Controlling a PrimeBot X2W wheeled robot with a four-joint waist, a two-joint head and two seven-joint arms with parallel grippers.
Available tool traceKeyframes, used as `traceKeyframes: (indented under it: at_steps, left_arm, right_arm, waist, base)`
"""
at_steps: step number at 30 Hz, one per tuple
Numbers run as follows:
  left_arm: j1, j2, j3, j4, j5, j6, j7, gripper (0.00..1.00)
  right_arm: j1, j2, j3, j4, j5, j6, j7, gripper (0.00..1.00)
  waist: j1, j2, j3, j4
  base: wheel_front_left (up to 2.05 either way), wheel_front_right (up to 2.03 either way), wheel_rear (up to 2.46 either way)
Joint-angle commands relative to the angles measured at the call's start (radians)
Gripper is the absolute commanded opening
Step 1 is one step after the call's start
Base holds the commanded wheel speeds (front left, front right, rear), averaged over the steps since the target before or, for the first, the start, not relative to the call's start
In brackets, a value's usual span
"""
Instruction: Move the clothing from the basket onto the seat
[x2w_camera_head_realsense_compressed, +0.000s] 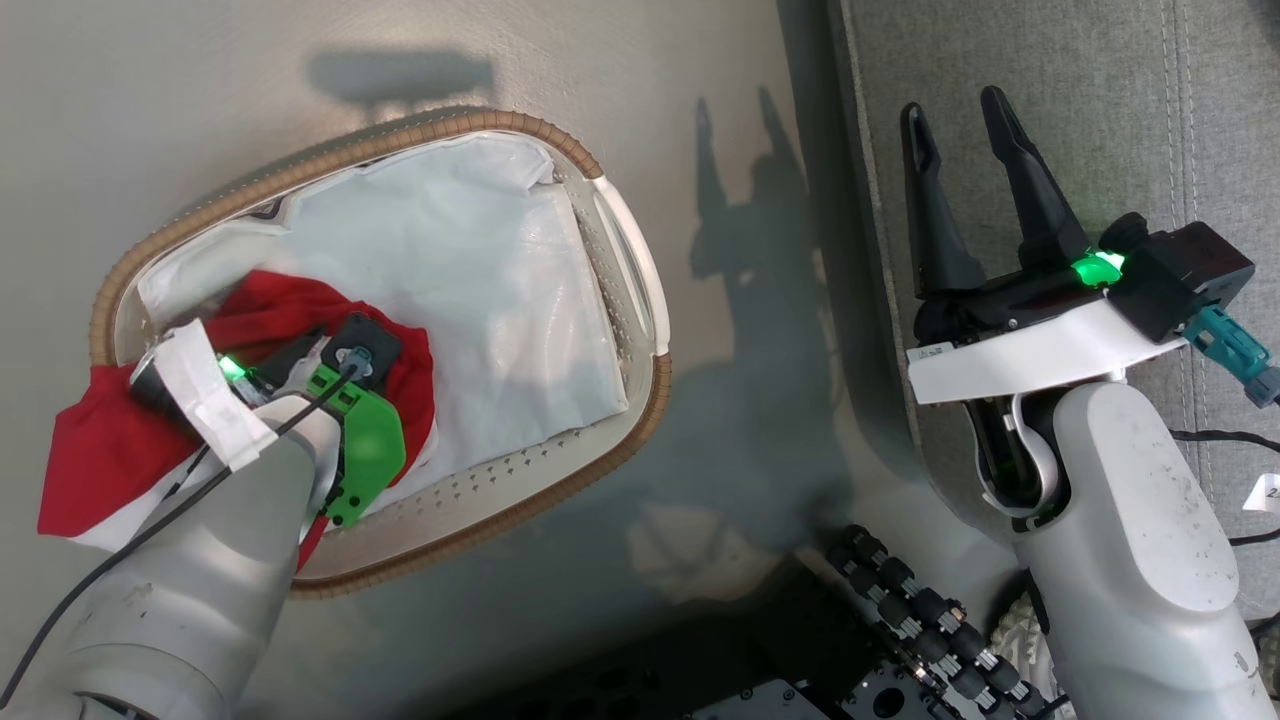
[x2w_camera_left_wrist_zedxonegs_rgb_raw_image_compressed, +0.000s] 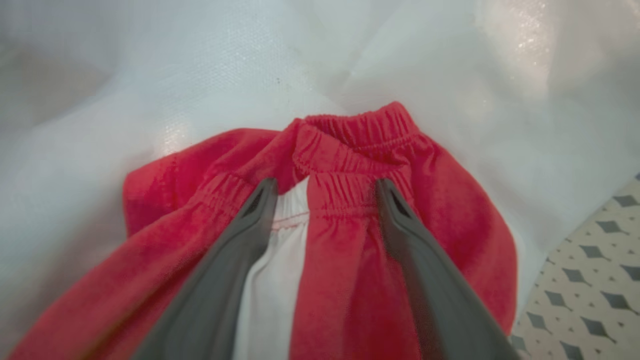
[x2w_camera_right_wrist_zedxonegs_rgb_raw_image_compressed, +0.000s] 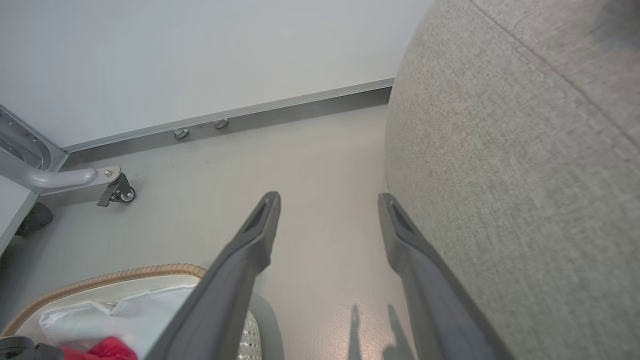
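Note:
The clothing is a red garment with white panels, lying at the left end of the basket and spilling over its brown rim. My left arm reaches down onto it, and its wrist hides the fingers in the head view. In the left wrist view my left gripper stands open, its fingers on either side of a fold of the clothing's red elastic waistband. My right gripper is open and holds nothing, hovering over the front edge of the grey seat.
A white lining covers the rest of the basket. A strip of floor separates the basket from the seat. My base with a black cable chain is at the bottom. A grey frame leg on a caster stands by the wall.

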Motion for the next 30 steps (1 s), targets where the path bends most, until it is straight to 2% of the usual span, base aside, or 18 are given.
traceKeyframes:
  at_steps: [1, 3, 4, 13, 24, 30]
  left_arm:
    - [0.013, 0.003, -0.01, 0.009, -0.011, -0.004, 0.014, 0.99]
    - [0.019, 0.001, -0.027, 0.01, -0.02, -0.004, 0.024, 0.16]
    - [0.02, 0.001, -0.033, 0.01, -0.027, -0.004, 0.029, 0.0]
    - [0.041, 0.01, -0.071, -0.013, -0.096, -0.004, -0.011, 0.0]
    - [0.085, -0.049, -0.076, -0.058, -0.183, -0.004, -0.126, 0.0]
    - [0.113, -0.082, -0.06, -0.078, -0.221, -0.004, -0.151, 0.0]
  right_arm:
    - [-0.002, -0.003, -0.002, -0.001, 0.0, -0.001, -0.002, 1.0]
    - [-0.006, -0.003, -0.002, 0.002, 0.0, -0.001, -0.002, 1.0]
    - [-0.009, -0.003, -0.001, 0.004, 0.0, -0.001, -0.002, 1.0]
    - [-0.03, -0.003, 0.009, 0.021, 0.014, -0.001, -0.002, 1.0]
    - [0.003, -0.003, -0.014, 0.068, -0.007, -0.001, -0.002, 1.0]
    - [0.035, -0.003, -0.023, 0.1, -0.036, -0.001, -0.002, 1.0]
  waist:
    - [-0.0001, 0.0, 0.0, 0.0]
    - [-0.0001, 0.0, -0.002, -0.001]
    - [-0.0001, 0.0, -0.003, -0.001]
    - [-0.0001, 0.0, -0.055, -0.007]
    - [-0.0001, 0.0, -0.222, 0.029]
    - [-0.0001, 0.0, -0.323, 0.064]
  base:
    - [0.0, 0.0, 0.0]
    - [0.0, 0.0, 0.0]
    - [0.0, 0.0, 0.0]
    - [0.0, 0.0, 0.0]
    - [0.0, 0.0, 0.0]
    - [0.0, 0.0, 0.0]
